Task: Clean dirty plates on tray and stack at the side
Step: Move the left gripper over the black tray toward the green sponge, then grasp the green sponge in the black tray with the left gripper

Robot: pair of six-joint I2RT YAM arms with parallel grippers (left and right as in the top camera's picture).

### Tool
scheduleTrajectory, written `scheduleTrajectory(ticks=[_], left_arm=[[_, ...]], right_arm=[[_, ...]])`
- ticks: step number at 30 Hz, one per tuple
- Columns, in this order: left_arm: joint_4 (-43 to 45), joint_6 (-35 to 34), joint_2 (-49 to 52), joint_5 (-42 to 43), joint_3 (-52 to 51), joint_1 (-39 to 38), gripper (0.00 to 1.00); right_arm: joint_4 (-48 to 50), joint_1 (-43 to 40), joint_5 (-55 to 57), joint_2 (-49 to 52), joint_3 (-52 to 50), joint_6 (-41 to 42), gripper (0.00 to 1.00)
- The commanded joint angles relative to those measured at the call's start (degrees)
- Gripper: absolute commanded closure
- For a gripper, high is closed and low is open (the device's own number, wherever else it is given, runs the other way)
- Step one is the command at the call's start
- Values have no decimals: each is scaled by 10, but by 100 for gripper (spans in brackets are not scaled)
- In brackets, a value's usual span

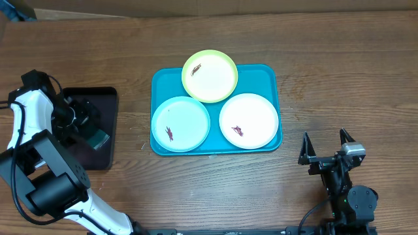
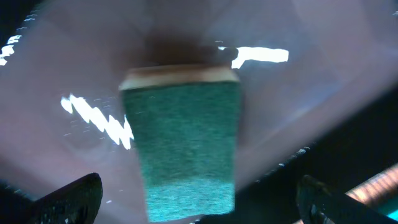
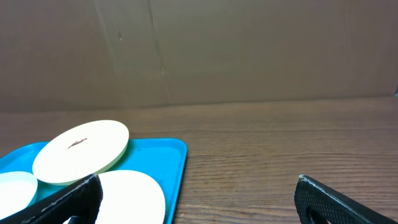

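Note:
The turquoise tray point(image 1: 268, 78) lies mid-table and holds three plates. The yellow-green plate point(image 1: 209, 76) is at the back and rests partly on the tray's back rim. The pale mint-blue plate point(image 1: 181, 123) is front left and the white plate point(image 1: 249, 121) front right. Each has a small dark smear. My left gripper point(image 1: 91, 127) is open over the black tray point(image 1: 104, 98) at the left, its fingers either side of a green sponge point(image 2: 183, 146) and apart from it. My right gripper point(image 1: 324, 146) is open and empty, right of the turquoise tray point(image 3: 168, 162), near the table's front edge.
The smaller black tray point(image 2: 56, 74) has a glossy floor with glare. A cardboard wall point(image 3: 199, 50) stands behind the wooden table point(image 1: 339, 65). In the right wrist view the yellow-green plate point(image 3: 81, 151) and white plate point(image 3: 134, 196) show at lower left.

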Motion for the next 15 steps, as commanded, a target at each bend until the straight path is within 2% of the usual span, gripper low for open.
scheduleTrajectory(ticks=[1,7,9,12,15], left_arm=[[2,-29,6,-24,-2,1,0],[40,-29,6,-17,-49,1,4],[55,-29,6,-17,-64,1,10],[71,-29,6,-16,-78,1,25],[79,-29,6,-17,-86,1,29]], right_arm=[[2,-2,1,-6,-6,0,0],[2,-2,1,-6,-6,0,0],[2,-2,1,-6,-6,0,0],[2,-2,1,-6,-6,0,0],[2,-2,1,-6,-6,0,0]])
